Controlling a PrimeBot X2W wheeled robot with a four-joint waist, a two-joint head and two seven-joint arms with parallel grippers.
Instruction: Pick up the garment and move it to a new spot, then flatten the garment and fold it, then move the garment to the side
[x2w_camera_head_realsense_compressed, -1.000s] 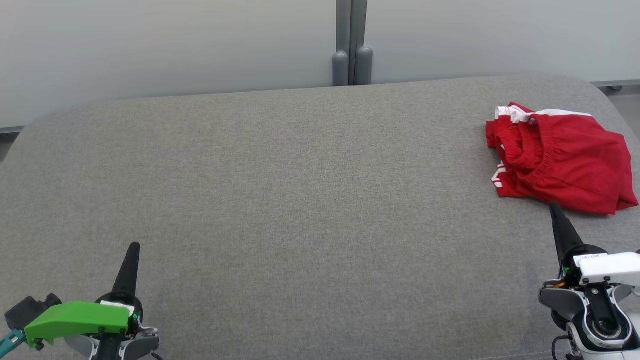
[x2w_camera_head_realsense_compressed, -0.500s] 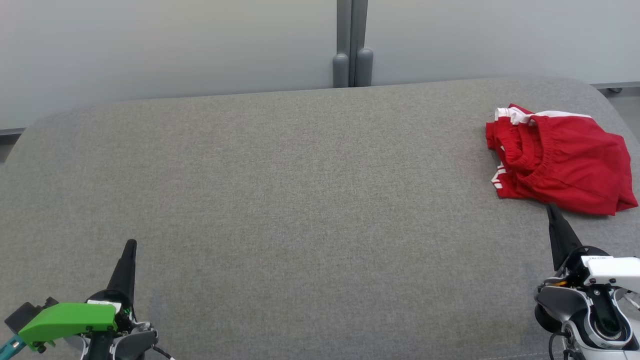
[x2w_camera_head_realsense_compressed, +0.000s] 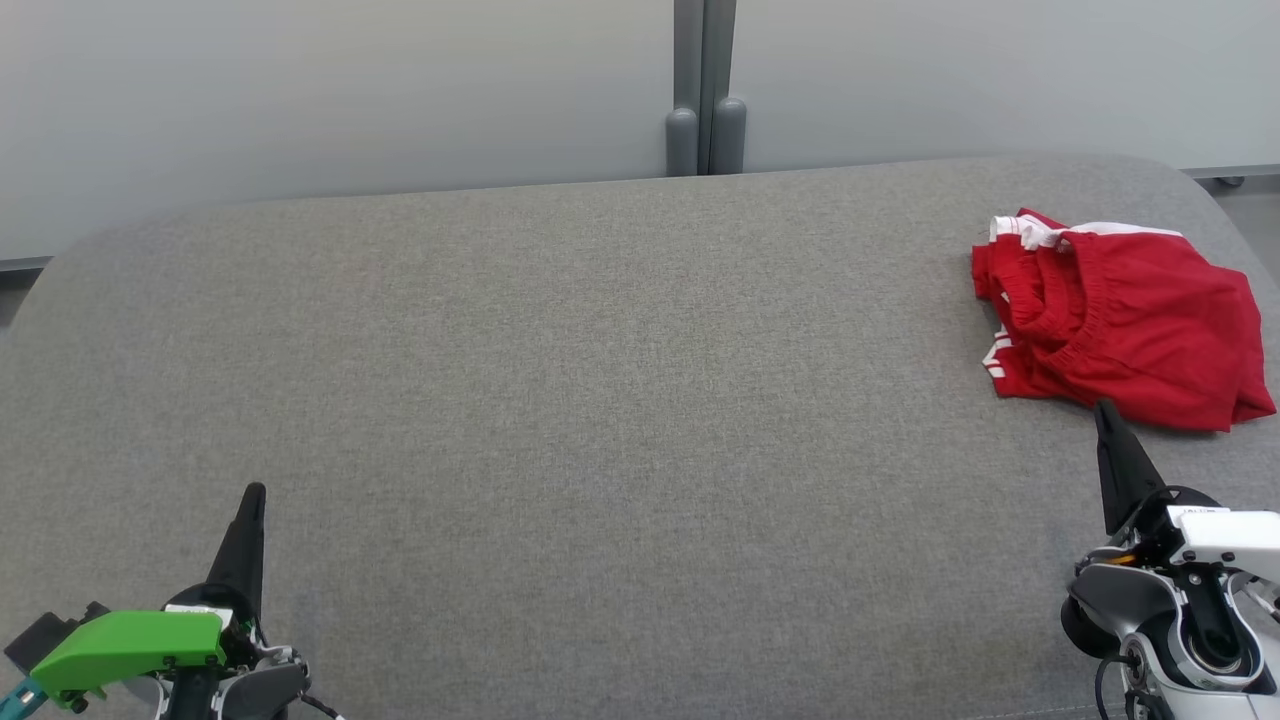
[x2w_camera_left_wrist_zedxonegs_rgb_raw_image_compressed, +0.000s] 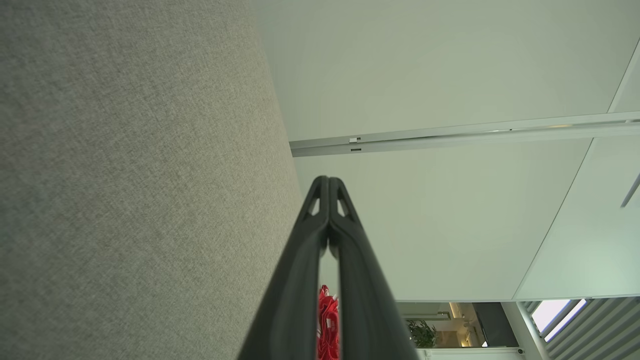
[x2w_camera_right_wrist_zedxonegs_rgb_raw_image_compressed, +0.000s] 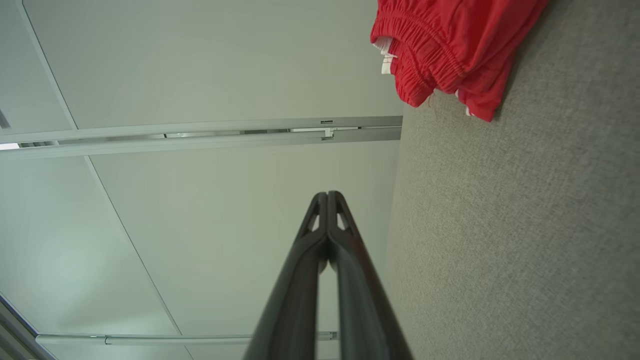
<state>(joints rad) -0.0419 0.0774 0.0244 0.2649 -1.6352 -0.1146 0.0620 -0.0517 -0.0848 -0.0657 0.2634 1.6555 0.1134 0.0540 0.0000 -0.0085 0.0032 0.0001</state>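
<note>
Item: red shorts (x2w_camera_head_realsense_compressed: 1130, 330), folded, far right of grey tabletop (x2w_camera_head_realsense_compressed: 600, 400) | right gripper (x2w_camera_head_realsense_compressed: 1104, 412) near hem, fingers closed, empty | left gripper (x2w_camera_head_realsense_compressed: 254, 495) well apart, fingers closed | risk: closed fingers may shove cloth off the edge instead of grasping.

Left gripper (x2w_camera_head_realsense_compressed: 254, 495): two long black tapered fingers (x2w_camera_left_wrist_zedxonegs_rgb_raw_image_compressed: 300, 280) with small triangular cutouts near the tips. Its wrist carries a bright green cover (x2w_camera_head_realsense_compressed: 130, 643) with dark screws and a teal piece (x2w_camera_head_realsense_compressed: 14, 692) at the edge. Right gripper (x2w_camera_head_realsense_compressed: 1103, 408): same fingers, white housing (x2w_camera_head_realsense_compressed: 1228, 532) with tiny unreadable print, grey shell around a dark round joint (x2w_camera_head_realsense_compressed: 1210, 655), thin black cable (x2w_camera_head_realsense_compressed: 1100, 682).
</note>
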